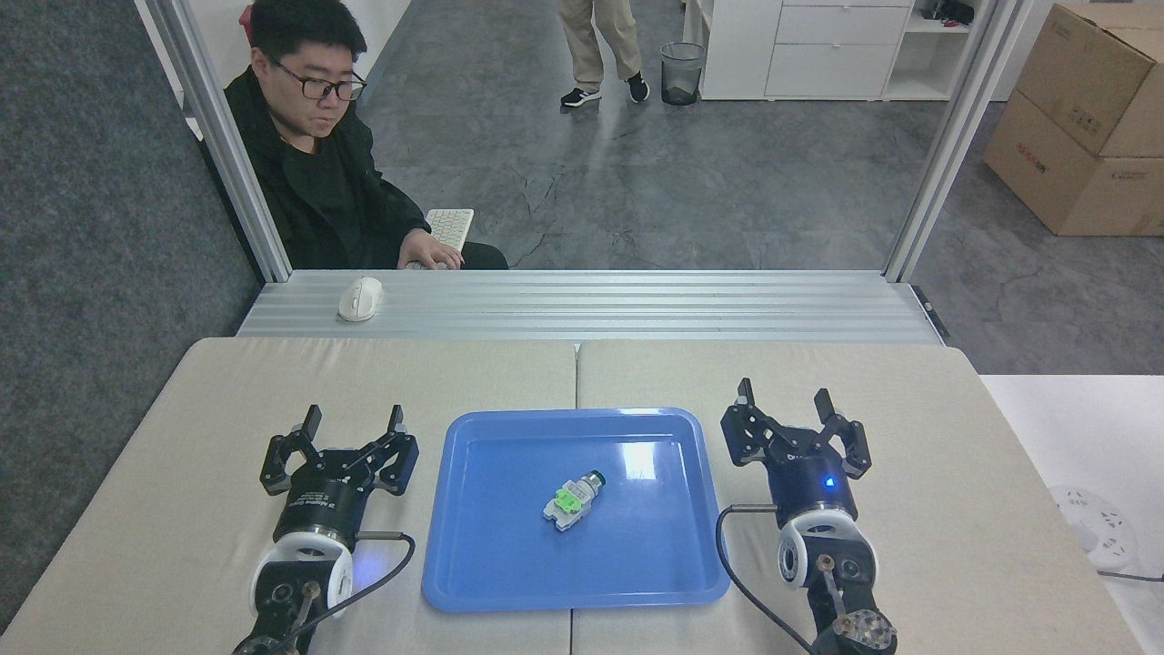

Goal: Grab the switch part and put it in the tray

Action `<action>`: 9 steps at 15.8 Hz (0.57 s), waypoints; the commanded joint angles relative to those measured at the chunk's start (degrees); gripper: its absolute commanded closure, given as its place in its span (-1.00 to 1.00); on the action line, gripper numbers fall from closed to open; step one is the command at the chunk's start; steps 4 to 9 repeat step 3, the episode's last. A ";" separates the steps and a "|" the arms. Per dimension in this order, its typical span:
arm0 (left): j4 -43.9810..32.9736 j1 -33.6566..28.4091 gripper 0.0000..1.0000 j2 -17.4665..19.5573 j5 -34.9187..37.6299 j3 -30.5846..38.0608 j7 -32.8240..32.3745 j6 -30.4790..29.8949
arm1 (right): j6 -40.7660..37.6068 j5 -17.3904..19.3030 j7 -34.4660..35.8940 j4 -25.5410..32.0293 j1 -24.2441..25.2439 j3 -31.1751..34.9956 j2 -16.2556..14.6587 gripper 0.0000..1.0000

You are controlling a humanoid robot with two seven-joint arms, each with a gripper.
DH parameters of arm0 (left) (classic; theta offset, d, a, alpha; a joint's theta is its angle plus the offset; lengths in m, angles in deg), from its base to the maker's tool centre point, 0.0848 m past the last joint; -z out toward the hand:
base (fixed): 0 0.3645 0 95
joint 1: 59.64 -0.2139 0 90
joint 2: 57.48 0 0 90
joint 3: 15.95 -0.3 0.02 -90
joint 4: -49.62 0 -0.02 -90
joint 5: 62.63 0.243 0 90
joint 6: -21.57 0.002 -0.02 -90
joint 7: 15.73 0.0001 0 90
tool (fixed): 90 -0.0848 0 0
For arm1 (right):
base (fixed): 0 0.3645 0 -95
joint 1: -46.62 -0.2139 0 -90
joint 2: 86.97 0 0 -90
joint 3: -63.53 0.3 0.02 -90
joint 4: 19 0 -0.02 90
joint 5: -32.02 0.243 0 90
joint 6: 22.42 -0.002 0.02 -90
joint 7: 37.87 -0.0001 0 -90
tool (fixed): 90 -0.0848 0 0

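Observation:
The switch part (573, 501), white-grey with a green middle and a dark round end, lies near the middle of the blue tray (491, 582). The tray rests on the beige table between my two arms. My left gripper (354, 423) stands open to the left of the tray, clear of its rim, with nothing between its fingers. On the tray's right side my right gripper (785, 399) is open and empty too.
A seated person (314, 173) is behind the table at the back left, one hand on a keyboard (448, 226). A white mouse (359, 298) lies on the metal ledge. Another person's legs (596, 45) stand far back. Cardboard boxes (1082, 118) sit at right.

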 commanded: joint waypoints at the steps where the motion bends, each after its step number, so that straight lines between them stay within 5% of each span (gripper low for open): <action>1: -2.53 0.17 -1.00 2.06 -0.24 2.67 -0.37 -0.01 | -0.03 -0.02 -0.04 0.00 0.00 -0.01 -0.01 -1.00; 9: -3.33 0.35 -1.00 2.15 -0.24 2.67 -1.06 -0.18 | -0.03 0.06 -0.04 0.00 0.00 0.07 -0.01 -1.00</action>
